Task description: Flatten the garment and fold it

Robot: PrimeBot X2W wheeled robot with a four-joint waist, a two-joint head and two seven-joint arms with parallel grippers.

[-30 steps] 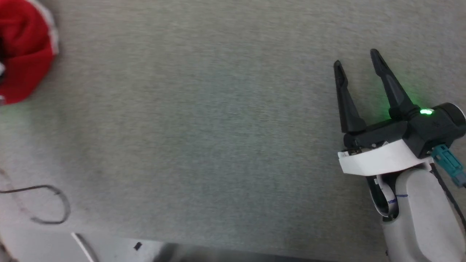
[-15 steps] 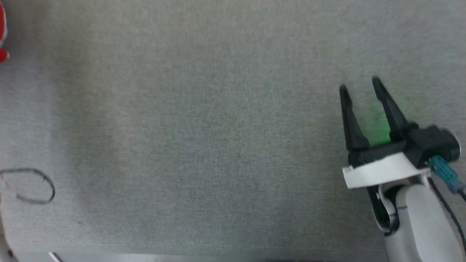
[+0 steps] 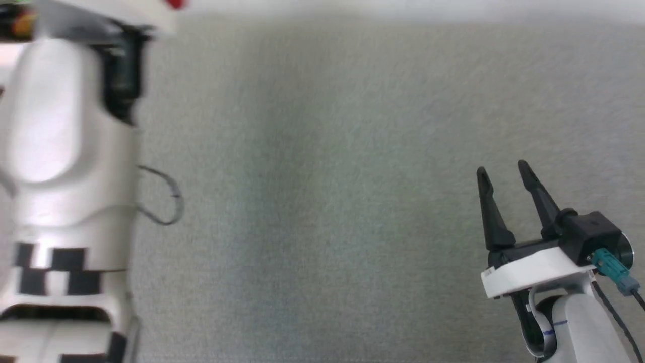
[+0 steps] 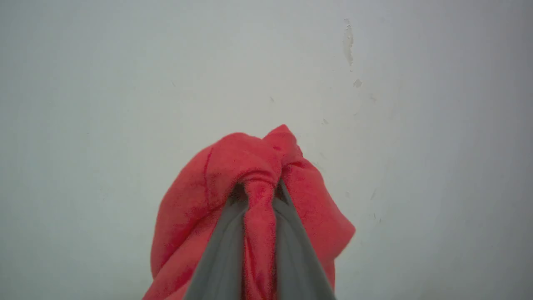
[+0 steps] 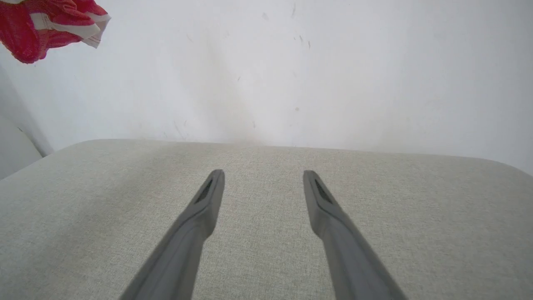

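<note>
Left hand (image 4: pixel 260 189) holds the bunched bright red soft-fabric shorts (image 4: pixel 195 204) up off the grey woven-fabric worktop (image 3: pixel 322 201)

The left hand's two long dark fingers are pinched tight on a twisted fold of the red cloth, which wraps round their tips and sags toward 6 o'clock in its wrist view, with a pale scuffed wall (image 4: pixel 125 83) behind. Gripped at one point like this, the shorts probably hang so that their own weight loosens the bundle before laying flat. The right hand (image 3: pixel 504 170) sits at 4 o'clock in the head view, fingers spread wide and holding nothing, low over the worktop, seemingly placed to take a second edge. In the right wrist view the shorts, white stripe showing, hang well apart at 10 o'clock
</note>
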